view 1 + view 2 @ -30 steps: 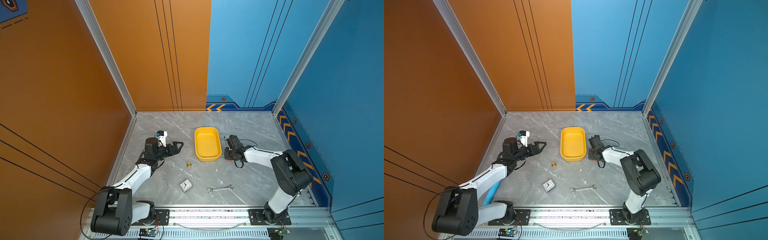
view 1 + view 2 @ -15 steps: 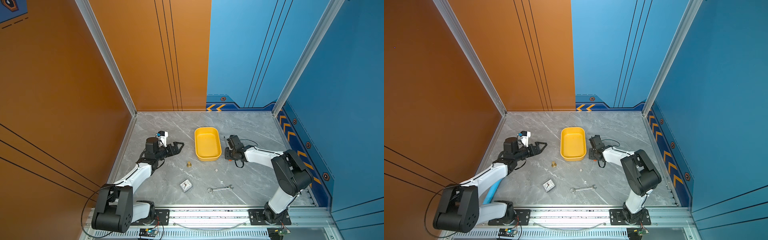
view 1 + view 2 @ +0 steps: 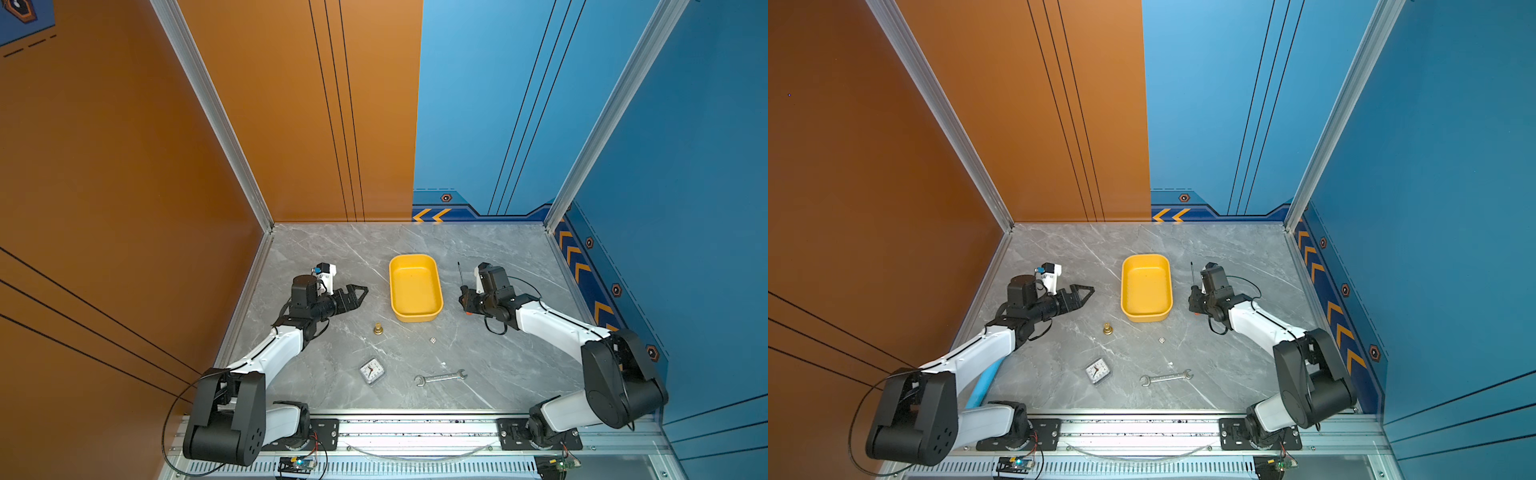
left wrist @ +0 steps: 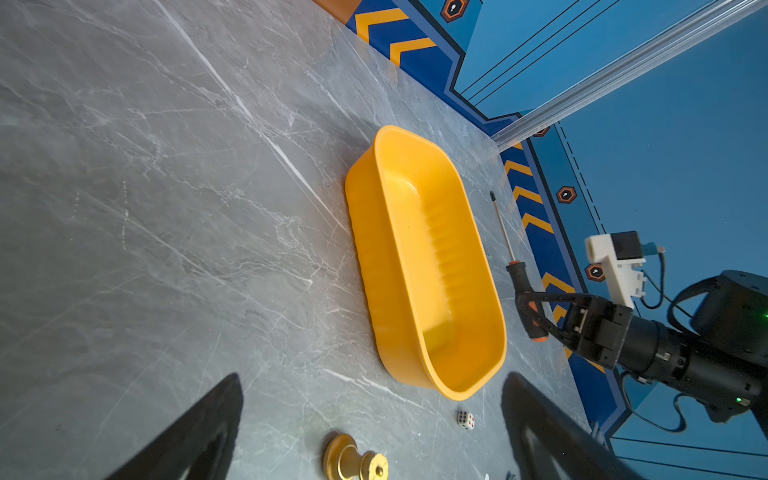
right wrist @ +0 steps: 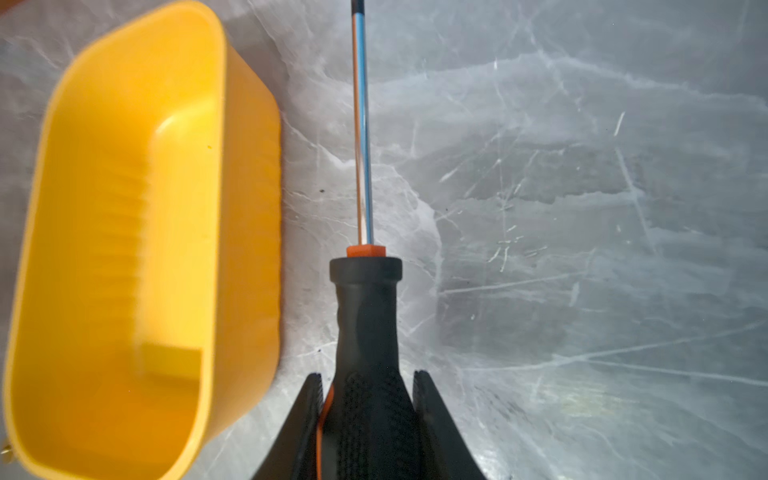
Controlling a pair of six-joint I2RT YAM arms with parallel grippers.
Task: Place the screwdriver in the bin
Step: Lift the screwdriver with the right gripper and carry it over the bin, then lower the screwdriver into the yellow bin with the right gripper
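The fingers (image 5: 309, 403) of the right gripper (image 5: 368, 384) are clamping the textured black handle of the screwdriver (image 5: 365, 316), whose thin shaft is pointing toward the back wall (image 3: 457, 124). The screwdriver is running alongside the bin (image 5: 249, 174), just beside its right long wall and outside it, over the grey table (image 5: 582, 208). Across the bin, the left gripper (image 3: 360, 292) is hovering with its fingers spread wide, grasping nothing.

Grey marble tabletop (image 3: 498, 249), yellow bin (image 3: 417, 318), brass knob (image 3: 378, 329), die (image 3: 433, 340), small clock (image 3: 371, 371), silver wrench (image 3: 440, 377)
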